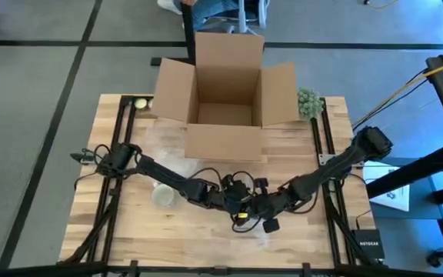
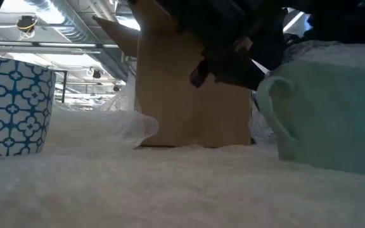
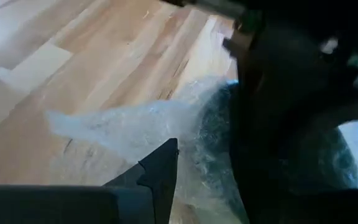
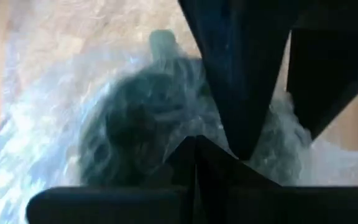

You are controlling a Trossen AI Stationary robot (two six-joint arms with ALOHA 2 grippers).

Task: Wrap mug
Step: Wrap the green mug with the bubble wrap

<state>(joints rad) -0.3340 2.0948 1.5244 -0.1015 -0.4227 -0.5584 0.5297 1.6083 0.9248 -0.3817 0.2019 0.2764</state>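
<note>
Your mug (image 2: 325, 117), the pale green one, sits upright at the near middle of the table (image 1: 298, 238) on a sheet of bubble wrap (image 3: 135, 124), handle pointing left in the low view. In the wrist views it's a dark round shape with wrap bunched over and around it. Both grippers are crowded right on top of it: left gripper (image 1: 233, 201) comes in from the left, right gripper (image 1: 261, 206) from the right, pretty much touching each other. Can't tell if either one's fingers are apart or together, too much clutter there. A second mug (image 1: 163, 196) stands just left of them, and the low view shows it's a blue patterned cup (image 2: 11, 104). Open cardboard box (image 1: 225, 92) sits at the far middle
</note>
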